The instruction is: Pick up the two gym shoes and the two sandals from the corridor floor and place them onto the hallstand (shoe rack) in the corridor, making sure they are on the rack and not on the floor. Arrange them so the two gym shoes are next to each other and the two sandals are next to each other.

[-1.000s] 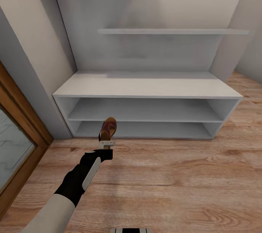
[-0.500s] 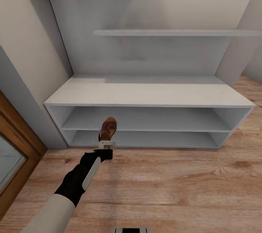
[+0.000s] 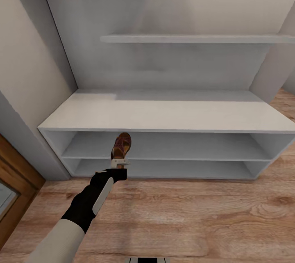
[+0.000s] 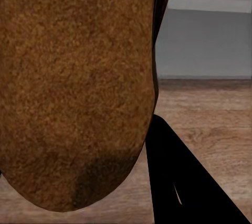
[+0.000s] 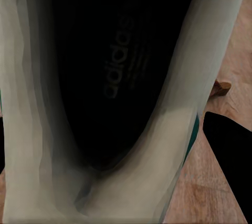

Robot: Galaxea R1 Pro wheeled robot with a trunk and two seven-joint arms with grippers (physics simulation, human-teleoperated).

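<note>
My left gripper point(image 3: 120, 163) is shut on the heel of a dark brown sandal point(image 3: 121, 145), held toe-up in front of the hallstand point(image 3: 164, 111), level with its upper open shelf. The hallstand's flat top and two shelves are bare. In the left wrist view the sandal's tan sole point(image 4: 73, 77) is close up beside one black finger point(image 4: 178, 182). The right wrist view looks into a white gym shoe point(image 5: 31, 77) with a dark printed insole. Black fingers point(image 5: 228, 156) flank it, so the right gripper is closed on it.
A white floating shelf point(image 3: 192, 39) hangs on the wall above the hallstand. A wooden door frame point(image 3: 16, 172) stands at the left. Wooden floor point(image 3: 196, 218) lies between me and the rack. A small brown thing point(image 5: 220, 87) lies on the floor beyond the gym shoe.
The whole view has closed in on the hallstand, which looks larger and lower in the picture. The left arm still holds the sandal in the same pose.
</note>
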